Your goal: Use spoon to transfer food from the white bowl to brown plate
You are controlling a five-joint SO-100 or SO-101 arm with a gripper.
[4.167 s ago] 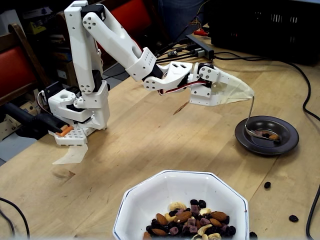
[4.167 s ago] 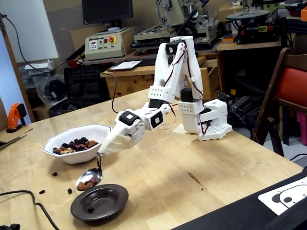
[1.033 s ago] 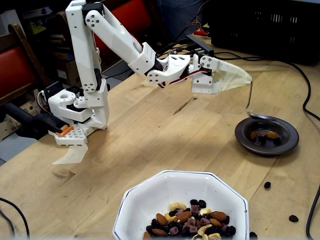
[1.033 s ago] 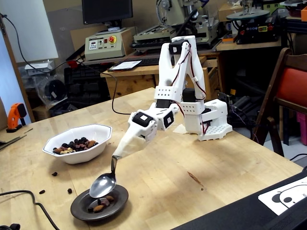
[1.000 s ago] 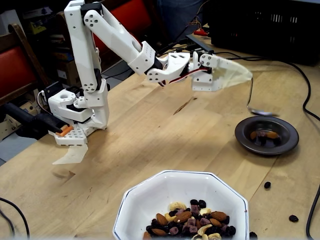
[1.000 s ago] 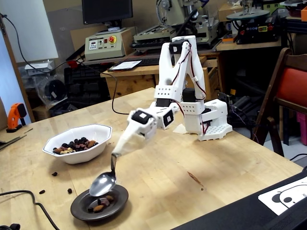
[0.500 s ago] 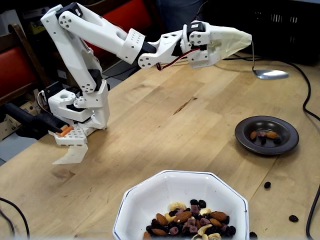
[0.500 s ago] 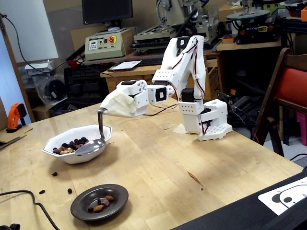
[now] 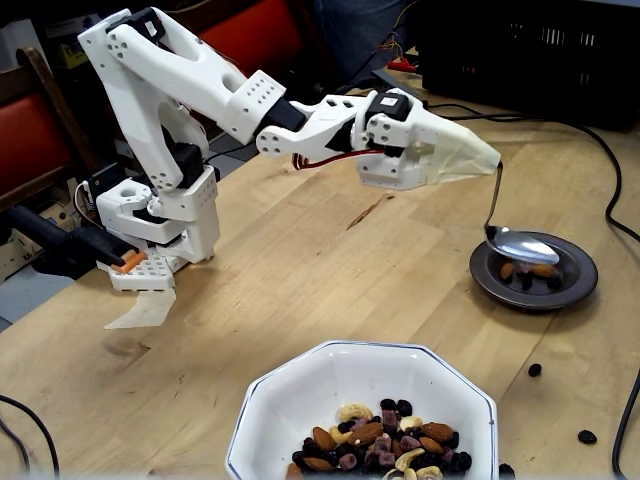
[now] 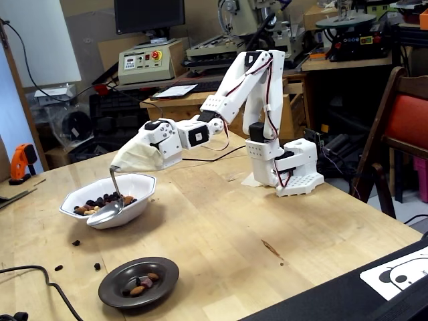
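Observation:
The gripper [image 9: 472, 160] [image 10: 128, 160] is hidden under a pale wrapping, and the thin handle of the silver spoon [image 9: 522, 245] [image 10: 103, 214] hangs down from it. The spoon's oval bowl looks empty. In a fixed view it seems to hover at the near rim of the white bowl [image 10: 144, 194], just above the food [image 10: 100, 202]. In the other fixed view it lines up with the brown plate [image 9: 580, 278], far from the white bowl [image 9: 270, 385]. Mixed nuts and raisins [image 9: 380, 440] fill the bowl's front. A few pieces [image 9: 530, 270] [image 10: 142, 284] lie on the brown plate [image 10: 167, 274].
Loose raisins [image 9: 535, 369] [image 10: 75, 242] lie on the wooden table near bowl and plate. The arm's white base [image 9: 160, 230] [image 10: 287, 170] stands at the table's far side. Black cables [image 9: 620, 220] [image 10: 40, 274] run along the edges. A red chair [image 10: 401, 134] stands off the table.
A second ago the spoon sat at the plate, with food left there. It then rose high and swung away, and it now hangs lower, in the air short of the white bowl.

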